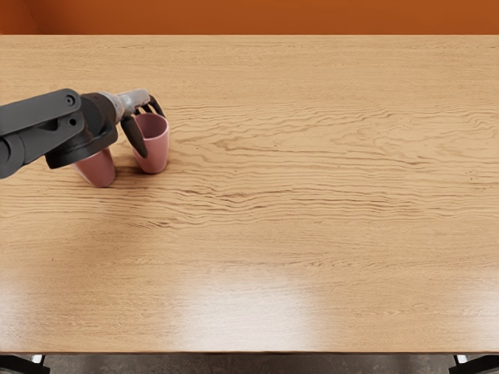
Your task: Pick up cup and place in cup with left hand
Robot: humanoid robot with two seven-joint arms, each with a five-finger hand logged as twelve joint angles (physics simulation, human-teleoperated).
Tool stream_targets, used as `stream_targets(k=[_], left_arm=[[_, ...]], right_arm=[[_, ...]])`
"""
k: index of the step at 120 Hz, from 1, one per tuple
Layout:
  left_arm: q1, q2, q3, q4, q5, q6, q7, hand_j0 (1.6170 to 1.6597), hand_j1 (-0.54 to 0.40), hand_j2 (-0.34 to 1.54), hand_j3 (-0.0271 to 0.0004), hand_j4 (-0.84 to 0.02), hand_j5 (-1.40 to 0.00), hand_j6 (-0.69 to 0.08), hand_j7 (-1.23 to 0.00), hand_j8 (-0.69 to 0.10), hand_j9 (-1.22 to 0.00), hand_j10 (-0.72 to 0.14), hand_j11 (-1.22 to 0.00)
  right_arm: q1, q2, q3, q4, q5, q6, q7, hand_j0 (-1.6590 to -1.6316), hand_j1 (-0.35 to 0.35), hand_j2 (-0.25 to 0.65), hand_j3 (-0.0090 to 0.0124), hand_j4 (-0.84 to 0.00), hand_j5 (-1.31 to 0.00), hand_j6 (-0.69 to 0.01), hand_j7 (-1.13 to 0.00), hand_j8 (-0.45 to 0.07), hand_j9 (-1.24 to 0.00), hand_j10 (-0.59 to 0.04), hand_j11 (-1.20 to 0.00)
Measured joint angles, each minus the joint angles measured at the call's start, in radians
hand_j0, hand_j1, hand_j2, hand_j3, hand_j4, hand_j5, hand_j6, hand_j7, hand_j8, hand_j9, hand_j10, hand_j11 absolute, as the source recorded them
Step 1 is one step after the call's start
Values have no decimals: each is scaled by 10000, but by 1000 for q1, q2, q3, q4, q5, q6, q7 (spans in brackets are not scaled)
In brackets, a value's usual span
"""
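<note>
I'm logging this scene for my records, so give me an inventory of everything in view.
Cup at the hand: 1, pink, toward the table's left side
Partly hidden cup: 1, pink, left of the first, its upper part behind the arm
Table: 1, light wood grain, filling most of the view
Backdrop: 1, orange, beyond the far edge
Floor: 1, grey, below the near edge
Dark fittings: 2, black with a light strip, bottom corners
Left arm: 1, dark grey, from the left edge
Left hand: 1, dark with pale grey, at the first cup; grip unclear
</note>
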Motion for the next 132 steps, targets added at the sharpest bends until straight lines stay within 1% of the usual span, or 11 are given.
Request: stream_targets(k=[21, 60, 63, 65, 72, 76, 92, 94, 95, 114, 132], left_arm=[[-13, -1, 16, -1, -2, -1, 0, 16561, -1218, 939, 0, -3976, -5777, -3068, -5908, -3611, -5836, -4357, -5836], [-43, 27, 2, -9, -6, 8, 0, 16561, -1213, 894, 0, -3847, -6002, -2989, -6130, -3482, -5999, -4473, -6001], [-44, 42, 1, -17, -7, 9, 0, 16561, -1183, 944, 0, -3890, -6000, -2956, -6098, -3561, -6003, -4482, -6005], [-52, 55, 0, -25, -8, 8, 0, 16554, -866, 249, 0, -3924, -6024, -3053, -6115, -3698, -6014, -4470, -6017], [-68, 89, -4, -60, -8, 9, 0, 16560, -1022, 832, 0, -4065, -5995, -3207, -6056, -3682, -6004, -4524, -5999], [-70, 94, -5, -76, -8, 9, 1, 16562, -1146, 897, 0, -3983, -5979, -3235, -6010, -3576, -5996, -4555, -5983], [-94, 101, -9, -109, -16, 10, 0, 16560, -1025, 911, 0, -4043, -6121, -3288, -6050, -3766, -6025, -4540, -6019], [-98, 105, -10, -111, -17, 9, 0, 16557, -951, 620, 0, -4076, -6161, -3299, -6081, -3799, -6034, -4529, -6029], [-100, 107, -10, -112, -17, 9, 0, 16553, -721, 334, 0, -4087, -6166, -3308, -6090, -3816, -6039, -4528, -6035], [-122, 156, -11, -163, -20, 4, 0, 16559, -985, 765, 0, -4140, -6125, -3342, -6076, -3820, -6040, -4544, -6038], [-161, 191, -18, -187, -28, -61, 0, 16560, -974, 856, 0, -4185, -6048, -3324, -6021, -3786, -6031, -4559, -6025]], right_arm=[[0, 0, 0, 0, 0, 0, 0, -16581, -3491, 0, 0, -5, -1, -6, 0, -5, -1, -3, 0], [1, 0, 0, 0, 0, 0, 0, -16581, -3491, 0, 0, -4, -1, -6, 0, -4, 0, -3, 0], [1, 0, 0, 0, 0, 0, 0, -16581, -3491, 0, 0, -4, -1, -5, 0, -4, 0, -3, 0], [1, 0, 0, 0, 0, 0, 0, -16581, -3491, 0, 0, -4, -1, -5, 0, -4, 0, -2, 0], [1, 0, 0, 0, 1, 0, 0, -16581, -3491, 0, 0, -5, -1, -6, 0, -5, -1, -3, 0], [1, 0, 0, 0, 1, 0, 0, -16581, -3491, 0, 0, -5, -1, -7, 0, -5, -1, -3, 0], [1, 0, 0, 0, 0, 0, 0, -16581, -3491, 0, 0, -4, -1, -6, 0, -4, 0, -3, 0], [1, 0, 0, 0, 0, 0, 0, -16581, -3491, 0, 0, -4, -1, -6, 0, -4, 0, -3, 0], [1, 0, 0, 0, 0, 0, 0, -16581, -3491, 0, 0, -4, -1, -6, 0, -4, 0, -3, 0], [1, 0, 0, 0, 0, 0, 0, -16581, -3491, 0, 0, -4, -1, -5, 0, -4, 0, -2, 0], [1, 0, 0, 0, 1, 0, 0, -16581, -3491, 0, 0, -4, -1, -6, 0, -4, 0, -3, 0]])
